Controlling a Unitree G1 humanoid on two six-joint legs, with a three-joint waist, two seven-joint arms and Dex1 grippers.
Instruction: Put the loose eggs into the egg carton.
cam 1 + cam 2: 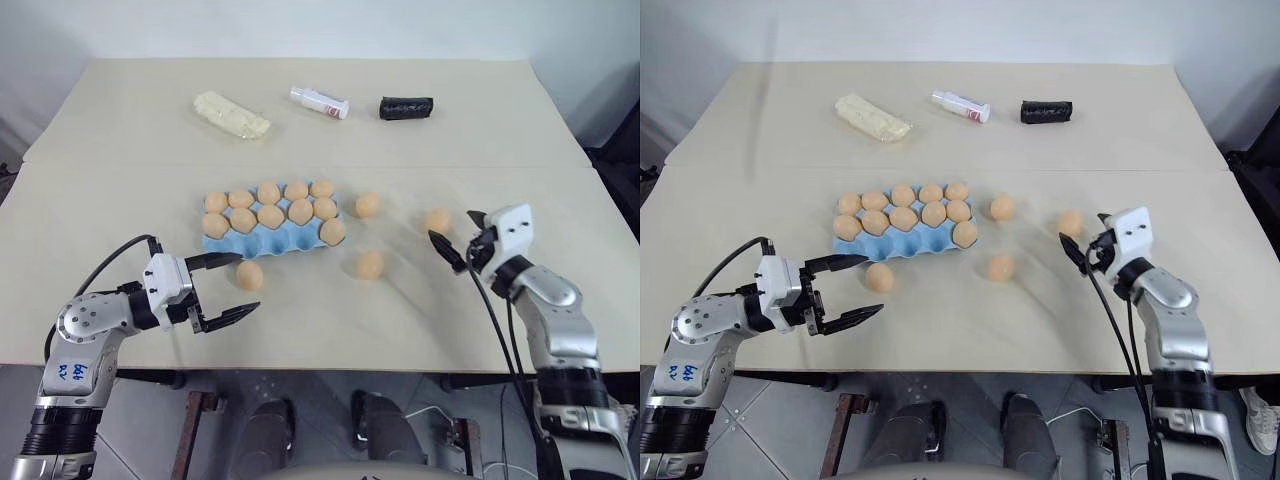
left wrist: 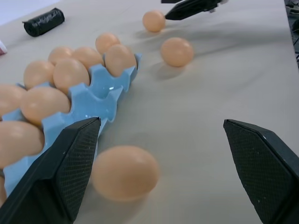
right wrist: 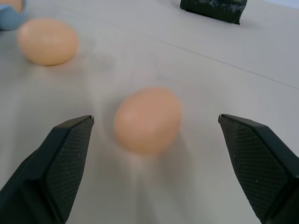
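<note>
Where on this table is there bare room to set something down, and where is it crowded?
Free: the near strip between the left gripper and right gripper, and both far corners. Crowded: around the egg carton and loose eggs.

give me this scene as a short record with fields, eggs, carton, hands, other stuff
carton: light blue moulded egg carton, back rows filled with tan eggs, front cups empty
loose eggs: four smooth tan oval eggs on the beige table; one by the carton's front, one beside its right end, one right of centre, one far right
left hand: open, facing the front egg
right hand: open, near the far-right egg
other: pale yellow lumpy block, white tube, black roll
</note>
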